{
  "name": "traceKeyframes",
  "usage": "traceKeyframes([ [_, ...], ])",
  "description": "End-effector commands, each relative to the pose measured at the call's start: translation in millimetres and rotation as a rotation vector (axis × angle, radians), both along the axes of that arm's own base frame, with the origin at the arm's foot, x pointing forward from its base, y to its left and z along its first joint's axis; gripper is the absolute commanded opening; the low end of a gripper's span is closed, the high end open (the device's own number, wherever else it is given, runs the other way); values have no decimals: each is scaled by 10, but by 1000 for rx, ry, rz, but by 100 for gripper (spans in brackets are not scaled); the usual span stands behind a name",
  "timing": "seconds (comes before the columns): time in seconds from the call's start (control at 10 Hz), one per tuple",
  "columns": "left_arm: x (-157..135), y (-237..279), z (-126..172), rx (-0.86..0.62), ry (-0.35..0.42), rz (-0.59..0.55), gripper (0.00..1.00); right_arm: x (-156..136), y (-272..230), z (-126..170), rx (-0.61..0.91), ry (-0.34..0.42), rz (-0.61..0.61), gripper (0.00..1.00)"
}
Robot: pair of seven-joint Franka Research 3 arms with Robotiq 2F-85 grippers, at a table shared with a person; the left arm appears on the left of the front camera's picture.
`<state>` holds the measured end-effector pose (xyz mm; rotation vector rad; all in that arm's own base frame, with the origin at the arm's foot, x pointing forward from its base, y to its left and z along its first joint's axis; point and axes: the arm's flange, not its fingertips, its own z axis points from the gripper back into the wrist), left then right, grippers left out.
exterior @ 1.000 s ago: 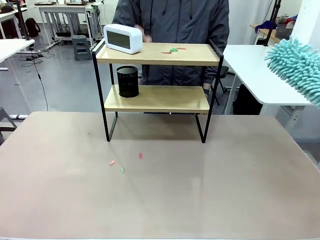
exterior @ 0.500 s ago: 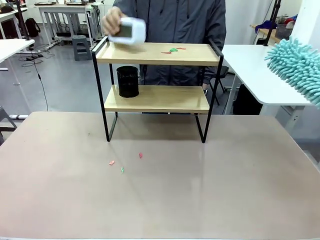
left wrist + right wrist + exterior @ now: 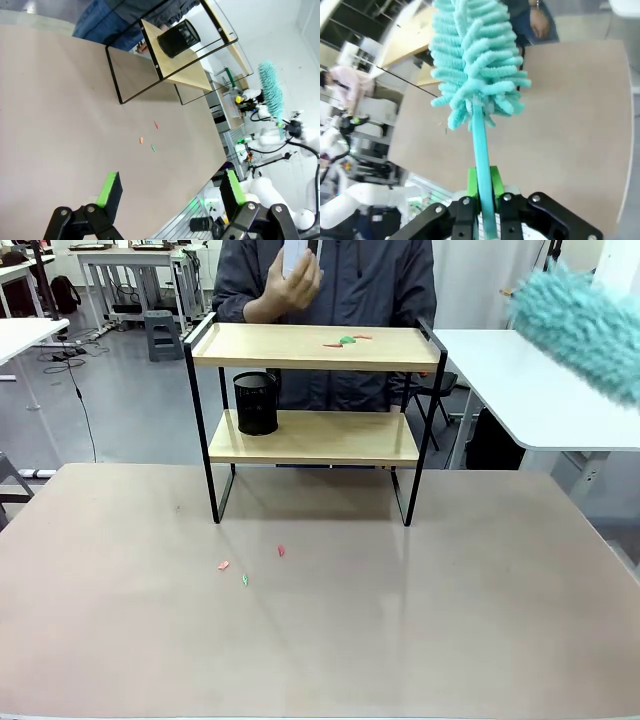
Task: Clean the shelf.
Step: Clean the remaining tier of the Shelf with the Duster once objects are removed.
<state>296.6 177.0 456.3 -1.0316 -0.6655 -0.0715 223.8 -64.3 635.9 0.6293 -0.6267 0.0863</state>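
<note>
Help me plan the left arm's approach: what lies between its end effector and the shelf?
Left wrist view: three small scraps on the table between the left end effector and the shelf.

1. My left tool (image 3: 171,187) hangs above the worktop (image 3: 60,100), tilted, jaws spread wide. Its green pads (image 3: 111,184) face each other with nothing between them.
2. My right tool (image 3: 482,190) is clamped tight on the thin handle of the duster (image 3: 475,70), one finger on either side.
3. In the left wrist view, my right arm (image 3: 262,142) is raised beyond the worktop's edge, with the duster head up.
</note>
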Motion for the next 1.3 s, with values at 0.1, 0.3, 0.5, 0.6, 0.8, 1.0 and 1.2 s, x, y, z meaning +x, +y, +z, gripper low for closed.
traceKeyframes([
  [0.1,5,-18,6,-16,-29,1,100,592,1052,476,-325,14,26,13],
  [0.3,5,-18,6,-16,-29,1,100,290,1068,532,-226,-40,44,13],
  [0.5,5,-18,6,-16,-29,1,100,508,1528,528,-347,-59,78,13],
  [0.6,5,-18,6,-16,-29,1,100,575,1444,524,-348,-43,-16,13],
  [0.8,5,-18,6,-16,-29,1,100,911,1694,759,-458,18,-38,13],
  [1.0,5,-18,6,-16,-29,1,100,1394,1933,801,-504,55,-112,13],
  [1.2,5,-18,6,-16,-29,1,100,1657,2107,674,-505,81,-140,13],
])
